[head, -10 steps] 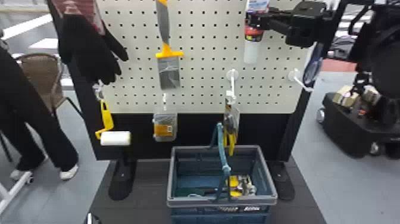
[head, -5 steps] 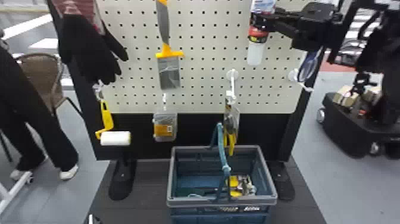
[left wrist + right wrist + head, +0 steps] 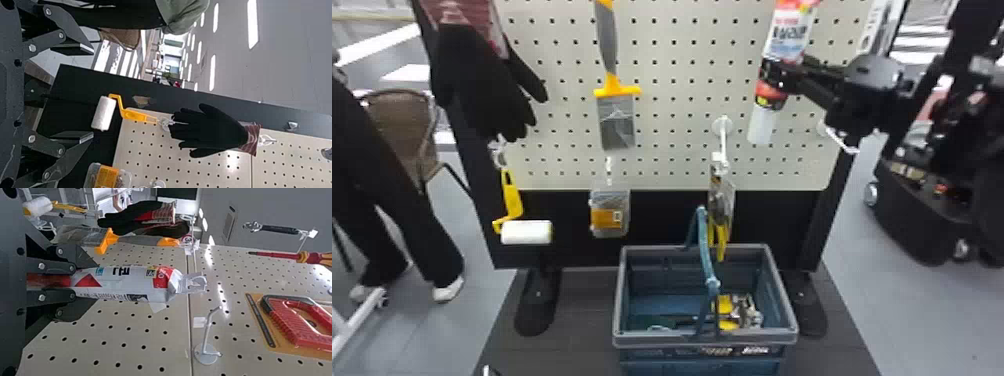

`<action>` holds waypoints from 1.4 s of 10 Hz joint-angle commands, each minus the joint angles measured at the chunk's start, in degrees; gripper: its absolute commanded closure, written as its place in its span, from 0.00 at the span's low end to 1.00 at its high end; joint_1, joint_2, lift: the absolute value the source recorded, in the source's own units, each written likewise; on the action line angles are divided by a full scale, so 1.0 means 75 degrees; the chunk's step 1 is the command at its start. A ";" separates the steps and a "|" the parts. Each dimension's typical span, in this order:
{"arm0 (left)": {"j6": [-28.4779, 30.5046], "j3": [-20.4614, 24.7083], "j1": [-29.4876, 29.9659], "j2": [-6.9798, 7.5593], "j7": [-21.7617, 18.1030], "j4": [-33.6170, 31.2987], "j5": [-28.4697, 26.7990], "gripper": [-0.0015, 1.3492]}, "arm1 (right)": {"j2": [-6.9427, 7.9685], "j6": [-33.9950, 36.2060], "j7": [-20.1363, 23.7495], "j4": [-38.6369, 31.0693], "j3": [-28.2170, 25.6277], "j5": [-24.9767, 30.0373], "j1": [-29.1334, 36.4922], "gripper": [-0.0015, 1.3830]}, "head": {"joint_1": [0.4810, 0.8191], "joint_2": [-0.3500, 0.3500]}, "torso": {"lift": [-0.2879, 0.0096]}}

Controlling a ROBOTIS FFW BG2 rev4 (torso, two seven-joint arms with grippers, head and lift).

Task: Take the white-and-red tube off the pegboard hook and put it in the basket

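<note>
In the head view my right gripper [image 3: 779,75] is shut around the white-and-red tube [image 3: 787,35], which hangs slightly tilted with its white cap down, before the pegboard's right part. The right wrist view has the tube [image 3: 129,284] between the fingers of my right gripper [image 3: 72,280]; its clear hanging tab is apart from the bare white hook [image 3: 207,337]. The blue basket [image 3: 704,338] stands on the floor base, lower than the tube and to its left. My left gripper [image 3: 92,92] is open and holds nothing, facing the board's left side.
A scraper [image 3: 616,100], black gloves [image 3: 477,75], a yellow paint roller [image 3: 526,231] and packaged items hang on the board [image 3: 672,115]. The basket's raised handle [image 3: 704,250] crosses its opening, and several tools lie inside. A person's legs show at the far left.
The right gripper and the tube have moved slightly to the right, and the tube has tilted a bit more. The basket and the hung items have stayed where they were.
</note>
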 commanded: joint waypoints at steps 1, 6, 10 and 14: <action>-0.0002 0.0012 0.0025 0.0050 0.0001 -0.0017 0.0028 0.38 | 0.0172 -0.0116 -0.0047 -0.0054 -0.0202 -0.0057 0.0434 0.81 | 0.20 0.50 | 0.63; 0.0022 0.0000 0.0074 0.0062 0.0001 -0.0017 0.0063 0.38 | 0.0172 -0.0386 -0.0188 0.0527 -0.0413 -0.0280 0.1172 0.81 | 0.20 0.50 | 0.63; 0.0022 0.0000 0.0123 0.0050 0.0001 -0.0017 0.0098 0.38 | 0.0172 -0.0984 -0.0539 0.1484 -0.0600 -0.0866 0.1779 0.81 | 0.20 0.50 | 0.63; 0.0010 -0.0011 0.0140 0.0015 0.0001 -0.0017 0.0110 0.38 | 0.0160 -0.1534 -0.0938 0.2852 -0.0600 -0.1604 0.2157 0.81 | 0.20 0.50 | 0.63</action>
